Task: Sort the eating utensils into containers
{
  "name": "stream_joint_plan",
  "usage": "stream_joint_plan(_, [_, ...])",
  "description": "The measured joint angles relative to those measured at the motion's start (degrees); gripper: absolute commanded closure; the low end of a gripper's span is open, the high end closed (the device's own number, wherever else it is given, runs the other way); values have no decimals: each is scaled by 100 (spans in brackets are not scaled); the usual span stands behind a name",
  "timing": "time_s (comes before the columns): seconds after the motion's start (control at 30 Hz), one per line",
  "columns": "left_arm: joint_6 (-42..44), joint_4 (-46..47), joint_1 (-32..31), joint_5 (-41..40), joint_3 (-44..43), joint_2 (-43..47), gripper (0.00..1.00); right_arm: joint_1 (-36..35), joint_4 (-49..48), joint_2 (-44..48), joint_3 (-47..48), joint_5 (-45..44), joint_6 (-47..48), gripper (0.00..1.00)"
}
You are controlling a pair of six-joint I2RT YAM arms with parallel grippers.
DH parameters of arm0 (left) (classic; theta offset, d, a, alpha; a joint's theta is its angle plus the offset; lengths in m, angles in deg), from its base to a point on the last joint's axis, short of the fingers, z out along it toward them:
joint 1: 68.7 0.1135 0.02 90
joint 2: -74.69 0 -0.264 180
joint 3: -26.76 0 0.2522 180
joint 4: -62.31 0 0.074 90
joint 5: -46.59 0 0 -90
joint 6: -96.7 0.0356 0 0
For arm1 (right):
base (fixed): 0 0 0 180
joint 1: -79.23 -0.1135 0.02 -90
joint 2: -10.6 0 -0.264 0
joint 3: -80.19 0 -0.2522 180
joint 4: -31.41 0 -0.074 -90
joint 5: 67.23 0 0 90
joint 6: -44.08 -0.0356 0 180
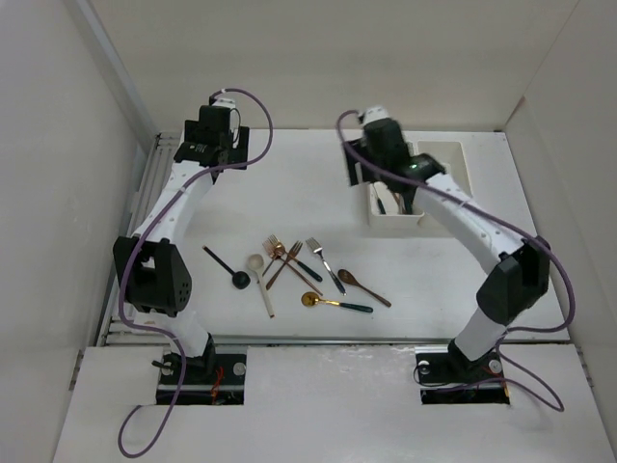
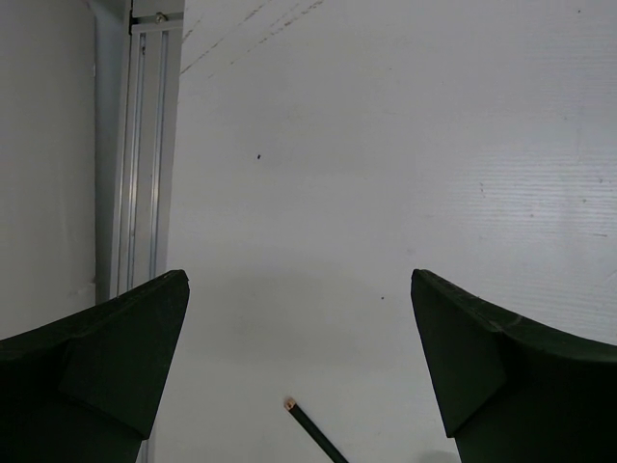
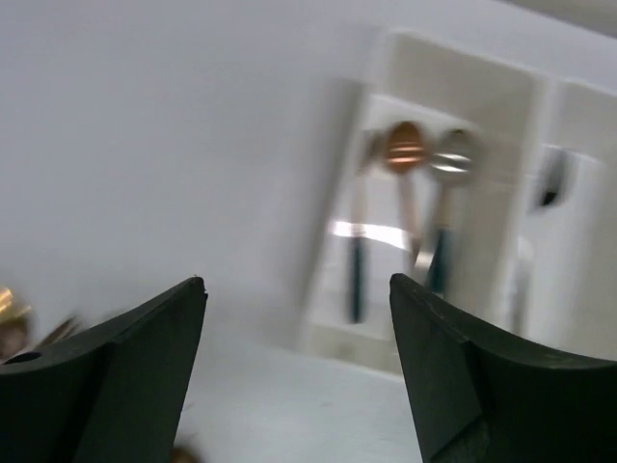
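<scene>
Several utensils lie loose mid-table: a black spoon [image 1: 231, 272], a cream spoon [image 1: 260, 282], copper forks [image 1: 279, 255], a dark-handled silver fork [image 1: 325, 262], a brown spoon [image 1: 362, 287] and a gold spoon [image 1: 331, 303]. The two joined white bins [image 1: 395, 224] stand at the back right. In the right wrist view the left bin [image 3: 333, 333] holds a copper spoon [image 3: 405, 152], a silver spoon [image 3: 451, 166] and a dark-handled utensil [image 3: 357, 275]. My right gripper [image 3: 297, 309] is open and empty, near the bin's left side [image 1: 378, 135]. My left gripper [image 2: 299, 318] is open and empty at the far left [image 1: 214, 135]; a dark handle tip [image 2: 310, 432] shows below it.
An aluminium rail [image 2: 145, 145] runs along the table's left edge beside a white wall. The right bin [image 3: 569, 231] holds something dark, blurred. White enclosure walls stand on the left, back and right.
</scene>
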Motion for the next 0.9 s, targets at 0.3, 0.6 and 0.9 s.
stream_joint_plan(0.3, [15, 146, 0, -122, 503, 306, 0, -2197, 66, -1224, -577, 706, -826, 28])
stream_joint_plan(0.6, [127, 297, 2, -254, 870, 866, 0, -2302, 131, -1856, -1097, 938, -1185, 41])
stream_joint_plan(0.9, [197, 367, 7, -315, 887, 981, 0, -2459, -186, -1941, -1093, 988, -1274, 92])
